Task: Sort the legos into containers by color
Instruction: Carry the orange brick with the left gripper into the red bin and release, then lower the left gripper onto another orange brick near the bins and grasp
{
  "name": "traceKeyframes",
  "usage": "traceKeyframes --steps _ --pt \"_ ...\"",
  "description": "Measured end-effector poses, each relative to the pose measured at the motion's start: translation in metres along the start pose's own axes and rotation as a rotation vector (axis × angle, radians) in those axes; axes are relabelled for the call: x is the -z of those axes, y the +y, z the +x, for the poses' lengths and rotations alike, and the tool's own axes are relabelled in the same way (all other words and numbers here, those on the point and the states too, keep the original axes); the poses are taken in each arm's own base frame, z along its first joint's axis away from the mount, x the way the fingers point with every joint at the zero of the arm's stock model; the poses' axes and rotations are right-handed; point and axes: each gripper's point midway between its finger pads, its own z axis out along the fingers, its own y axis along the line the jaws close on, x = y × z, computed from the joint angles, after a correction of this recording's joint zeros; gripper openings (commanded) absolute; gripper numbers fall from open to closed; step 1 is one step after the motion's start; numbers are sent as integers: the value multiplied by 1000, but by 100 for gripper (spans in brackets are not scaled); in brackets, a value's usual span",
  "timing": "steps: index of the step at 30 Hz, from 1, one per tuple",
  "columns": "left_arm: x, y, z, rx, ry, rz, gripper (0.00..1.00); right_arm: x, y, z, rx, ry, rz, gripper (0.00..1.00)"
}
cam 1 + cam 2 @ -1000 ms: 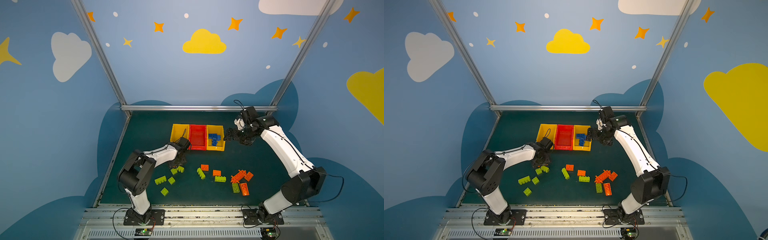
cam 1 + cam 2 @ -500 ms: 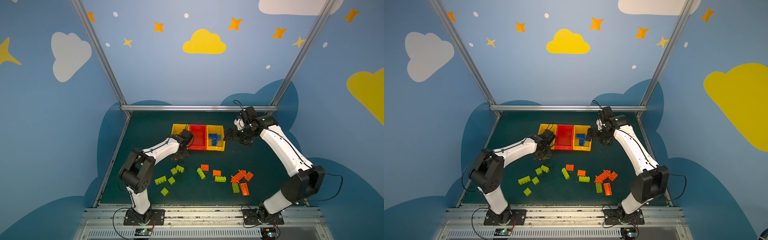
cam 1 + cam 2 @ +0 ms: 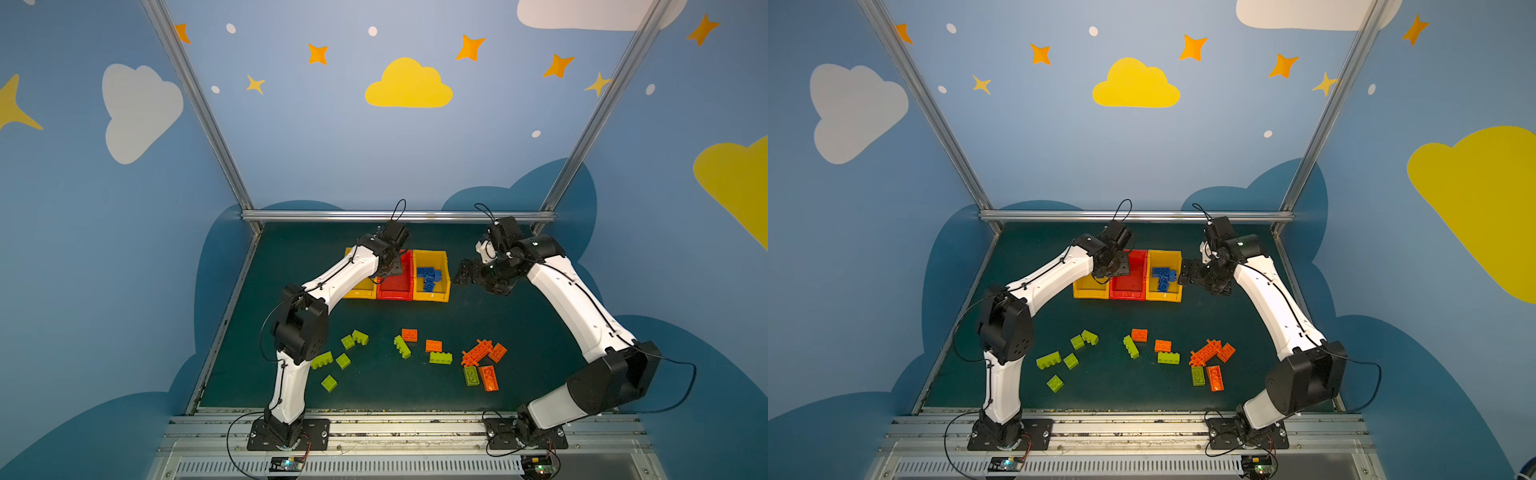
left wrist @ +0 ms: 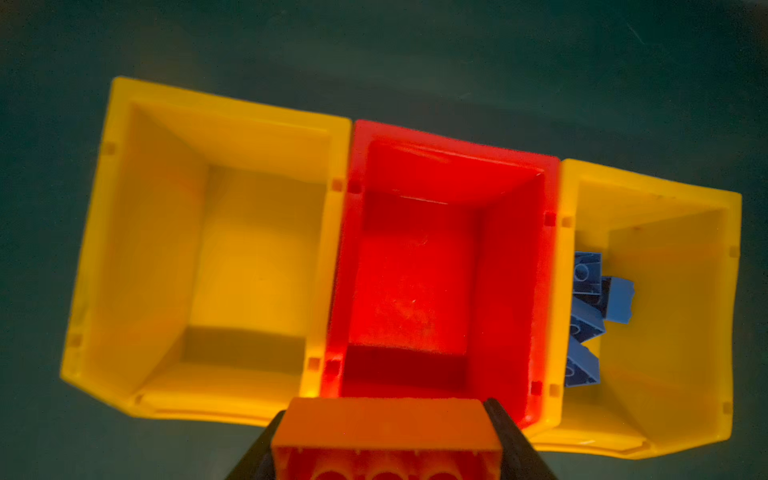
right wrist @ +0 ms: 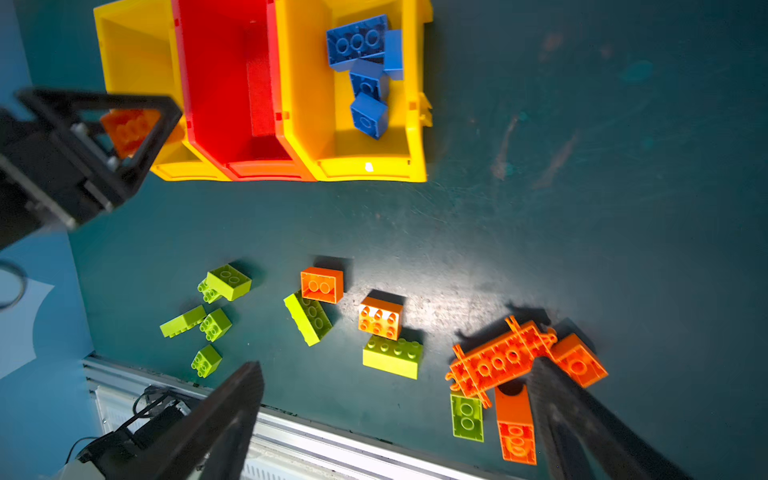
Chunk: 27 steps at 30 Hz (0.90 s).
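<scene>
Lime green bricks [image 3: 343, 360], five of them, lie scattered on the dark green mat [image 3: 374, 399] at the left, close to the left arm. The left gripper [image 3: 392, 269] hangs above the row of bins. Its jaws are part-way closed on an orange brick [image 4: 386, 428], one finger against each end, hollow underside toward the wrist camera. The brick is held over the red bin [image 3: 395, 289].

The three bins stand side by side, walls touching. The right yellow bin [image 3: 432, 296] holds a small heap of blue bricks [image 3: 428, 277].

In front of the bins, mid-mat, three more green bricks [image 3: 402, 347] lie among loose orange bricks [image 3: 433, 345], with most of the orange ones bunched toward the right.

The right gripper [image 3: 462, 273] hovers just beside the right yellow bin's outer wall, jaws spread wide with nothing between them.
</scene>
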Motion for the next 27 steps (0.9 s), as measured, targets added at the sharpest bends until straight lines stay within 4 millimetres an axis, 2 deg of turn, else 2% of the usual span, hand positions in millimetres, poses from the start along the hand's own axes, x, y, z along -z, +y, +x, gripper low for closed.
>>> traceKeyframes --steps 5,9,12,14,16,17,18,23,27 --pt "-26 -23 -12 -39 -2 8 44 16 -16 8 -36 -38 12 97" --pt "-42 -31 -18 -46 5 6 47 25 -30 16 -68 -64 33 97" --pt "-51 -34 -24 -44 5 5 52 31 -38 21 -87 -82 43 97" --pt "-55 -34 -28 -40 8 4 63 35 -42 23 -96 -93 48 97" --pt "-57 -36 -33 -35 4 10 89 37 -45 25 -104 -96 55 97" --pt "-58 -37 -34 -38 4 15 98 38 -46 26 -108 -97 56 97" --pt "-58 -37 -36 -38 4 19 100 38 -47 26 -109 -98 57 97" --pt "-53 -40 -40 -48 3 45 100 39 -48 26 -112 -98 59 97" --pt "-54 -41 -35 -85 12 50 100 38 -48 26 -114 -96 55 97"
